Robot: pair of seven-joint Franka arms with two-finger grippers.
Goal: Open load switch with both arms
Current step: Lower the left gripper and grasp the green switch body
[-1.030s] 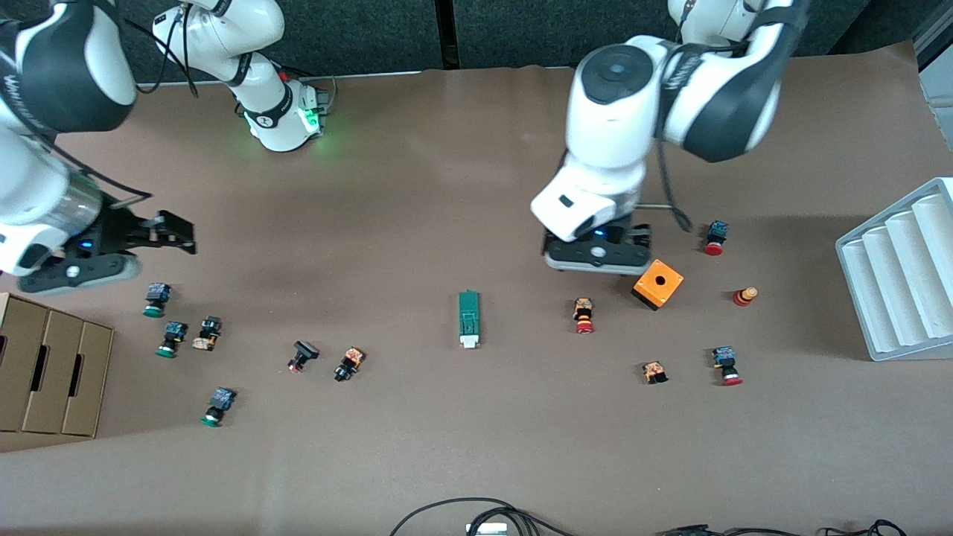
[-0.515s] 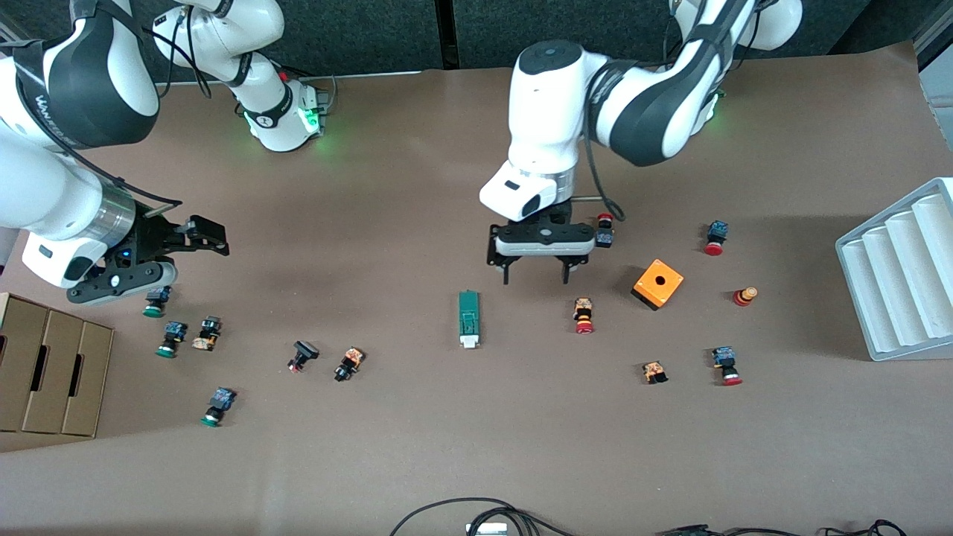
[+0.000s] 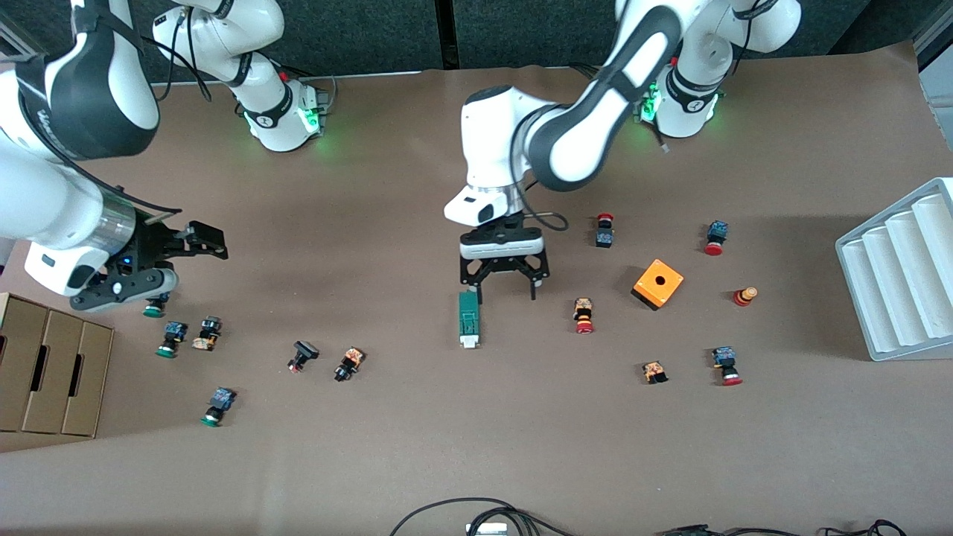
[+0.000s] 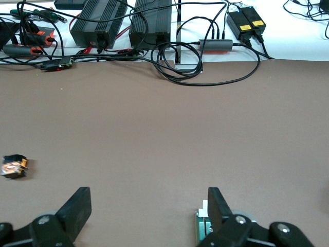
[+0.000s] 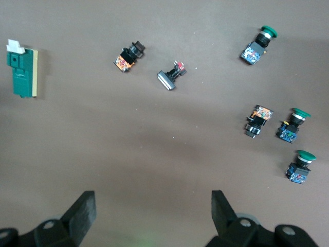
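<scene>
Brown paper covers the table (image 3: 417, 193), and the load switch (image 3: 468, 318) lies flat near its middle, white end toward the front camera. Just above the switch's green end hangs the left gripper (image 3: 506, 292), jaws spread. Over green-capped pushbuttons (image 3: 171, 339) at its own end, the right gripper (image 3: 197, 242) is also spread.

No text, brand, number or sign can be read with certainty anywhere here. The right arm (image 3: 82, 97) carries pale lettering on its black band, too blurred to make out. In the left wrist view, 2 black power bricks (image 4: 247, 20) bear yellow labels whose print cannot be read.
</scene>
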